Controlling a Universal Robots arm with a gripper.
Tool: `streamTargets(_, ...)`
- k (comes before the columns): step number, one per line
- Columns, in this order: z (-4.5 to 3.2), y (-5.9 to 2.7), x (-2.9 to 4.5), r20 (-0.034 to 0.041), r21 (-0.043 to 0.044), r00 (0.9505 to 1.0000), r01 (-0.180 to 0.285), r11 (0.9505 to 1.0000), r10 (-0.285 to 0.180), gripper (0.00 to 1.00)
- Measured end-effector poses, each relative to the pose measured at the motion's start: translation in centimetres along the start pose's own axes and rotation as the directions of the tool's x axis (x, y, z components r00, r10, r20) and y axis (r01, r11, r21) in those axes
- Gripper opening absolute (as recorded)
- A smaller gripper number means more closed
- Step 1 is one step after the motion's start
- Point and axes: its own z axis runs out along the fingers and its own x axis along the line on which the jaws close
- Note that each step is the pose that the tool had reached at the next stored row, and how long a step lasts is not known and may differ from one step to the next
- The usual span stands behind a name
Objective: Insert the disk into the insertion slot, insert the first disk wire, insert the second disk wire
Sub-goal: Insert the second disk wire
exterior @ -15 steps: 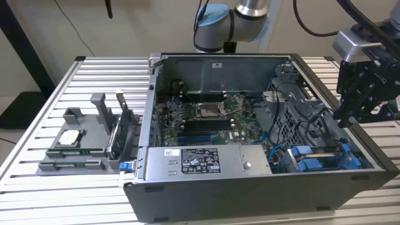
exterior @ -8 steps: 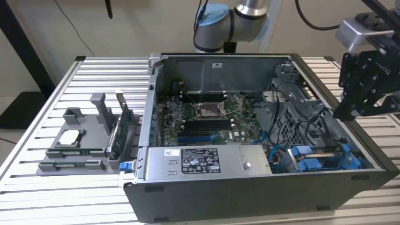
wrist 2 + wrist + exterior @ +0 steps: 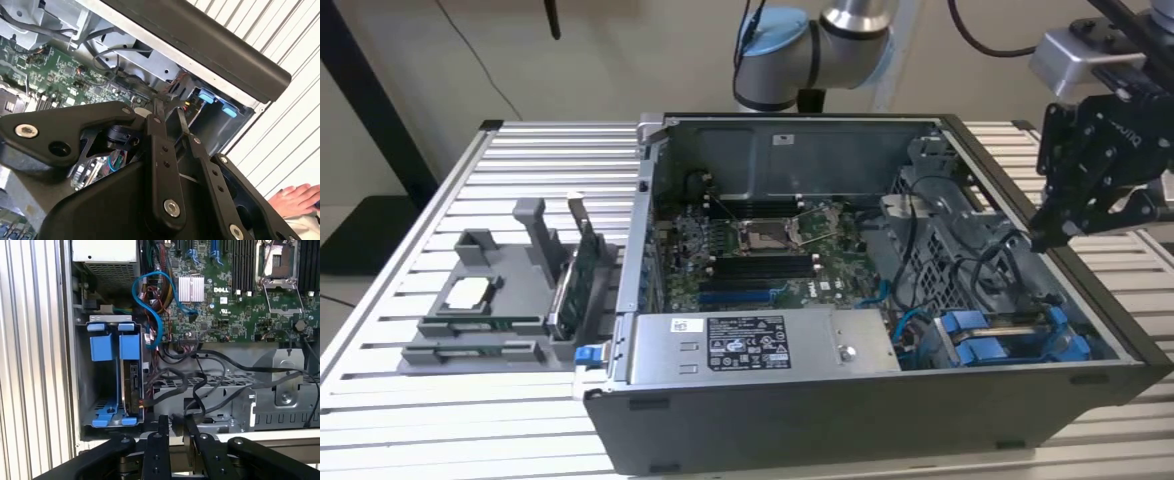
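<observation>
The disk [image 3: 130, 347] stands edge-on in its blue carrier inside the insertion slot [image 3: 82, 390], a dark grey drive cage in a corner of the open computer case. A second blue carrier [image 3: 100, 347] sits in the bay beside it. In the exterior view both carriers [image 3: 974, 335] show at the case's lower right. Black wires [image 3: 200, 390] and a blue wire [image 3: 150, 305] run loose beside the cage. My gripper [image 3: 1058, 232] hangs above the case's wall at the exterior view's right. In both wrist views my gripper [image 3: 176, 422] [image 3: 169, 111] points toward the cage.
A silver power-supply box [image 3: 747, 340] sits beside the cage, and the green motherboard [image 3: 747, 250] lies behind it. A grey holder [image 3: 494, 300] with a green card stands on the slatted table [image 3: 454, 420]. A person's hand [image 3: 295, 197] rests on the table near the case.
</observation>
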Motion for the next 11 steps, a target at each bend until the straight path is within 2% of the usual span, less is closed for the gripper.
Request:
streamTargets(5,0.11,-0.53,-1.09,-0.0024,-0.0110,1.0000,-0.001,0.9999,0.001,0.27)
streamTargets(8,0.16,-0.79,-1.47,-0.0060,-0.0269,1.0000,-0.002,0.9996,0.002,0.27)
streamTargets(11,0.16,-0.80,-1.47,-0.0061,-0.0284,1.0000,-0.002,0.9996,0.002,0.27)
